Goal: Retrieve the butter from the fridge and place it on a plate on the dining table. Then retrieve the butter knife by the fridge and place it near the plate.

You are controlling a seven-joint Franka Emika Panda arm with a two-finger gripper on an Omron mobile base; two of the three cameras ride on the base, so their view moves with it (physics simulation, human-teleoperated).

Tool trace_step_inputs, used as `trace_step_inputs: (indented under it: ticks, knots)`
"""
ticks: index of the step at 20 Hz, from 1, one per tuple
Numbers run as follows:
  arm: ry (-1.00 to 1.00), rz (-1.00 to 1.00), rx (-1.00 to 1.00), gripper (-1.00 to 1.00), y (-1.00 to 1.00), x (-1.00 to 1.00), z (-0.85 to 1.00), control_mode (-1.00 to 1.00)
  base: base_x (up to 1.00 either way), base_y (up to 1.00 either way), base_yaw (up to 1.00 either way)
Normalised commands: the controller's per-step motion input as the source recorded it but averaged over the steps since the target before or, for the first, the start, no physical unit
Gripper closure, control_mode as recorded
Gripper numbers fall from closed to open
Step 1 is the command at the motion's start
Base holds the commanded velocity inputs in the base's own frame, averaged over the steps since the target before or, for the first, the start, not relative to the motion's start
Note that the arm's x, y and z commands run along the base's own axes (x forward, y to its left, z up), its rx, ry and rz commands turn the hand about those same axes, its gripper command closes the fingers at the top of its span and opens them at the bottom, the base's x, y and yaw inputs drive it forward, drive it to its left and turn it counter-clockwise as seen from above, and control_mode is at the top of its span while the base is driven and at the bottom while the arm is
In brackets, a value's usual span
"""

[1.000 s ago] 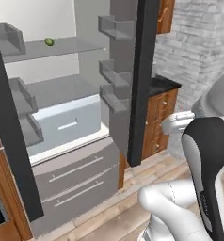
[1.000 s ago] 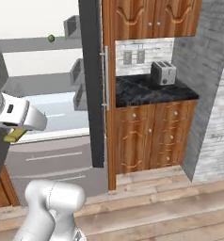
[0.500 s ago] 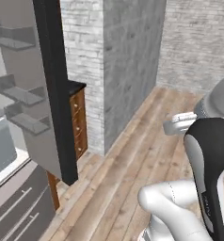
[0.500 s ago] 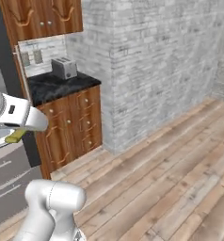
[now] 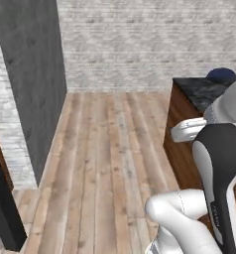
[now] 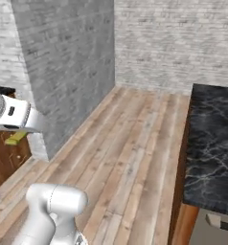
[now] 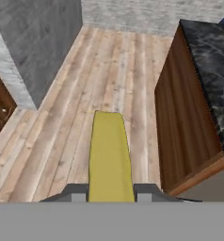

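Left base view: the white arm rises at about 4 o'clock, its dark upper link upright at the right edge, a white wrist segment reaching toward 9 o'clock just in front of the dining table (image 5: pixel 192 94). That table's black marble top and brown wooden side stand at 2 o'clock, with a dark blue rounded object (image 5: pixel 221 75) on its far end. Wooden floor (image 5: pixel 105 163) runs up to a grey brick wall (image 5: pixel 149 39).

Right base view: the arm's rounded white base sits at 7 o'clock; the forearm crosses in from the left edge at 9 o'clock. Just under its end hangs the butter (image 6: pixel 16 139), a yellow-olive stick. The table lies at 3 to 4 o'clock, well apart from it.

Hand view: the gripper (image 7: pixel 111 196) points forward and down over the floor, jaws clamped on the butter, which runs from 6 o'clock up to the centre. The table stands at 2 o'clock.
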Motion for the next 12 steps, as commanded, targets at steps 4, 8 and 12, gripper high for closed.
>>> trace_step_inputs:
  ticks: [4, 8, 12]
  knots:
    - [0.00, 0.00, 0.00, 1.00, 0.00, 0.00, 0.00, 1.00, 0.01, -0.01, -0.63]
    - [0.00, 0.00, 0.00, 1.00, 0.00, 0.00, 0.00, 1.00, -0.01, 0.00, -0.45]
    - [0.00, 0.00, 0.00, 1.00, 0.00, 0.00, 0.00, 1.00, 0.14, 0.24, -0.03]
